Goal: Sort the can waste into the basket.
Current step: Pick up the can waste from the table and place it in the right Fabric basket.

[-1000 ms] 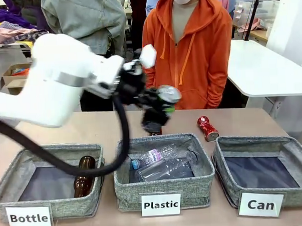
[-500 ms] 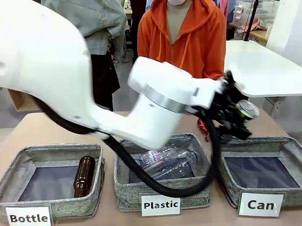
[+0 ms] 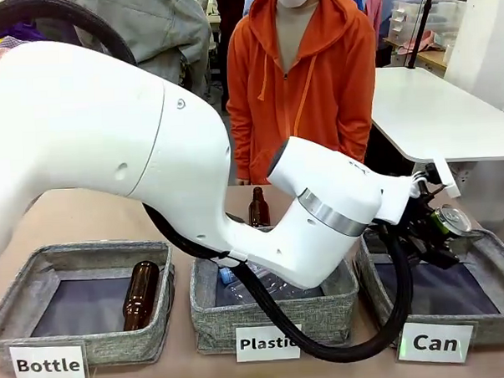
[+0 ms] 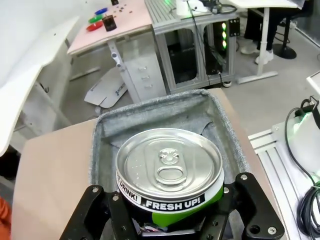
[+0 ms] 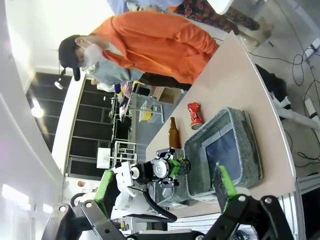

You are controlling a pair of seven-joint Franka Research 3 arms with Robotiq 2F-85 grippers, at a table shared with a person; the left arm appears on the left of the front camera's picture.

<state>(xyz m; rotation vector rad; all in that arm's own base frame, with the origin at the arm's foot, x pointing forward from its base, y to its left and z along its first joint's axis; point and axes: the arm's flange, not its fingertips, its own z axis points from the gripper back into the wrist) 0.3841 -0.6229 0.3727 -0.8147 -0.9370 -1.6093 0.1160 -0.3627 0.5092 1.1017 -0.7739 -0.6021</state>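
Basket marked "Can" (image 3: pixel 497 333) sits at 4 o'clock on the desk (image 3: pixel 69 218), and what we see of its dark floor is bare, so by our reckoning neither can is sorted yet. Our left arm (image 3: pixel 107 137) reaches across the front from 9 o'clock, over the other two baskets, to the Can basket.

The black can (image 3: pixel 450 220) hangs there above the rim, tipped on its side with its silver top toward 3 o'clock; from the left wrist we look over that top (image 4: pixel 170 167) straight into the basket (image 4: pixel 165 107). It only needs letting go. The red can (image 5: pixel 194 115) lies dented on the desk just off the basket's far corner, at about 11 o'clock from it, and we judge that it is the half left to do.

Our left hand (image 3: pixel 442 231) is clamped on the black can's body, a finger on each side. Our right hand (image 5: pixel 162 190) is held high and well apart, spread wide with nothing in it.
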